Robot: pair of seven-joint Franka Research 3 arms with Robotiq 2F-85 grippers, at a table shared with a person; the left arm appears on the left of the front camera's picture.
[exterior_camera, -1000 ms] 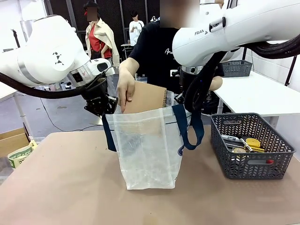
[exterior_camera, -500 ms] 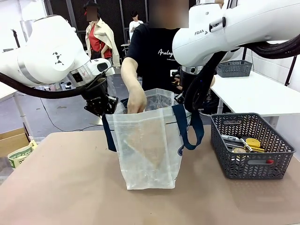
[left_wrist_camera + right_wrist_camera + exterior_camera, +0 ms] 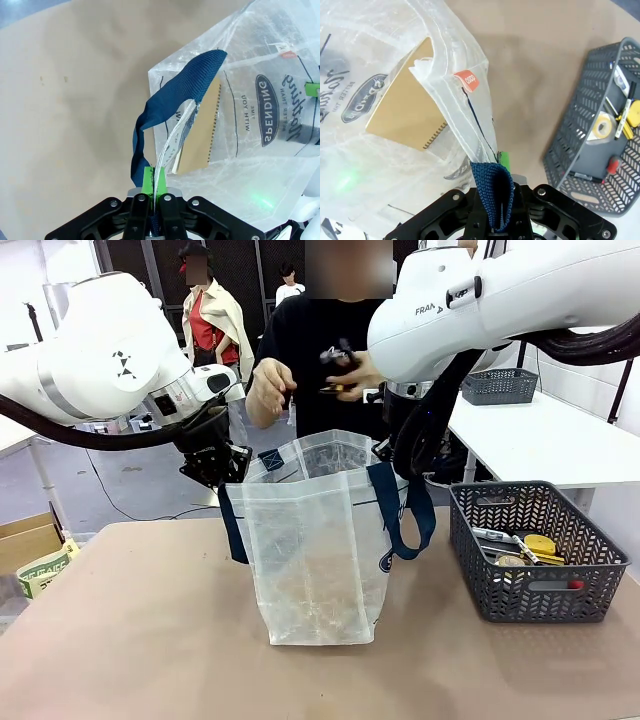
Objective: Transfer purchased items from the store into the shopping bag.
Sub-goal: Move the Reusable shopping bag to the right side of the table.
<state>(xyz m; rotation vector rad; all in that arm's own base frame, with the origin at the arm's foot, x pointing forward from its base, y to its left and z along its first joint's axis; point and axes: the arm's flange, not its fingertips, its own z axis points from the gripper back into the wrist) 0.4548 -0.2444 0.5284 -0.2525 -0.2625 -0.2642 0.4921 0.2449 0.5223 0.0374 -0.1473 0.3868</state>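
Fingers of the left gripper [image 3: 152, 182] are pressed together on a navy strap handle [image 3: 175, 85] and a fold of clear plastic, with the green pads showing on both sides. The right gripper [image 3: 496, 172] is likewise clamped on the other strap [image 3: 491, 192], with one green pad edge peeking out. From the front, the right arm's fingers are masked by the bag rim and a black cable.

Between them the shopping bag [image 3: 315, 560] stands open on the table [image 3: 130, 640]. A flat brown pack [image 3: 200, 130] lies inside, blurred through the plastic.

Above the opening, the person's hand [image 3: 268, 395] hovers. The other hand [image 3: 345, 368] holds something small and dark, too blurred to name.

Beside the bag, the grey mesh basket [image 3: 535, 600] holds a yellow piece [image 3: 634, 114] and a pen [image 3: 622, 117].
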